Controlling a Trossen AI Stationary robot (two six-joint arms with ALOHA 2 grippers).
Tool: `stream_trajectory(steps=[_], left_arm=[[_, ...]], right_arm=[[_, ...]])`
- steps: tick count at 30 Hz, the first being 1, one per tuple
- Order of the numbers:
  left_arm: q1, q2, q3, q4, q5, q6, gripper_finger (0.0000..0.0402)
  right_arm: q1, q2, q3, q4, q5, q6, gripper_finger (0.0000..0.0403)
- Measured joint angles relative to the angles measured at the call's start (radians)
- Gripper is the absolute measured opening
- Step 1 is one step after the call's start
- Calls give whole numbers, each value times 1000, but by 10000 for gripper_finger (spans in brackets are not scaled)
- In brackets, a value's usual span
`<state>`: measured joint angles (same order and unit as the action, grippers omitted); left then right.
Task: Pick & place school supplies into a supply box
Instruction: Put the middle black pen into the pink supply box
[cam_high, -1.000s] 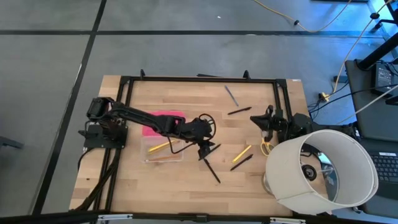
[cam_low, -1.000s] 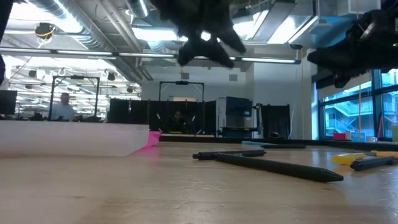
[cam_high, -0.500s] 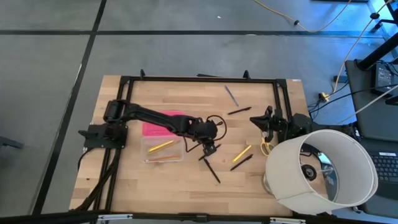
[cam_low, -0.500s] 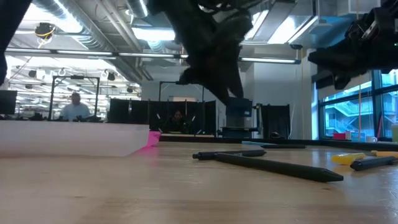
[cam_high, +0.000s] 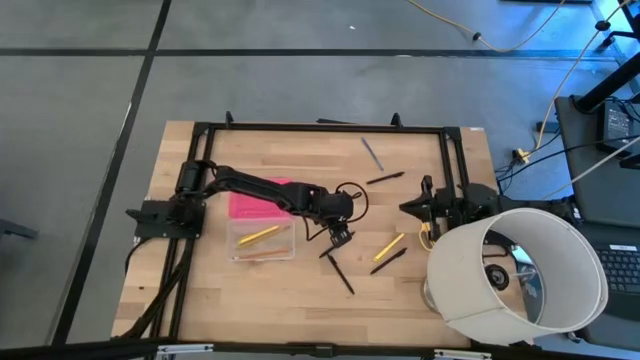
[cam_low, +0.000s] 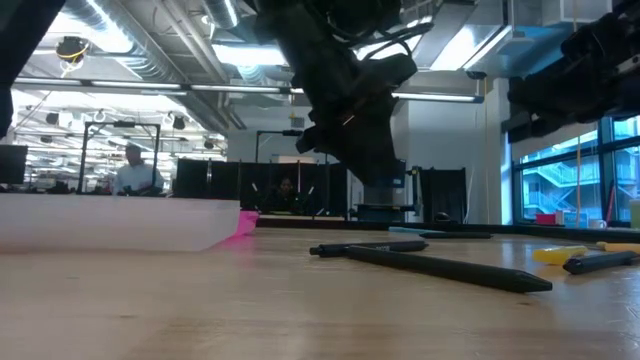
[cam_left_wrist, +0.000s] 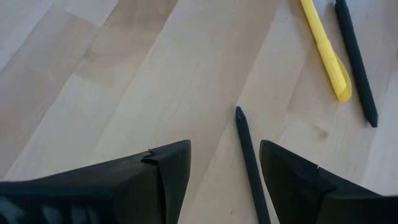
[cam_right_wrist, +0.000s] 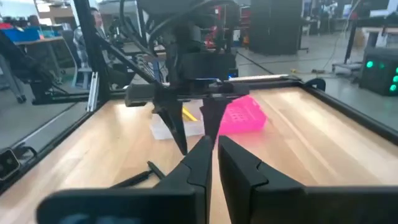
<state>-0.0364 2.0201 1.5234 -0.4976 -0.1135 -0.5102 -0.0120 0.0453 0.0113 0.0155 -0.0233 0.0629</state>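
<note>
My left gripper (cam_high: 341, 236) (cam_left_wrist: 225, 149) is open and hangs low over the table's middle, just right of the supply box. A black pen (cam_left_wrist: 247, 155) (cam_high: 328, 251) lies flat between its fingers, untouched. A second black pen (cam_high: 341, 273) lies beside it. Farther right lie a yellow pen (cam_high: 389, 246) (cam_left_wrist: 325, 51) and another black pen (cam_high: 388, 262) (cam_left_wrist: 355, 59). The clear supply box (cam_high: 262, 240) holds a yellow pencil and a wood-coloured one; its pink lid (cam_high: 262, 194) lies behind it. My right gripper (cam_high: 408, 206) (cam_right_wrist: 214, 155) waits shut at the right, above the yellow-handled scissors (cam_high: 428, 238).
A grey pen (cam_high: 372, 153) and a black pen (cam_high: 385, 178) lie toward the far edge. A large white lampshade (cam_high: 520, 275) fills the table's near right corner. A black frame (cam_high: 320, 127) runs around the work area. Bare wood lies near the front edge.
My left gripper has come down over the black pens, staying open. The pens and the box have not moved.
</note>
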Motion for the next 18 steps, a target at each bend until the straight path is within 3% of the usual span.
stream_trajectory(steps=[18], left_arm=[[-3, 0, 0, 0, 28, 26, 182]], right_arm=[[3, 8, 0, 1, -4, -19, 34]])
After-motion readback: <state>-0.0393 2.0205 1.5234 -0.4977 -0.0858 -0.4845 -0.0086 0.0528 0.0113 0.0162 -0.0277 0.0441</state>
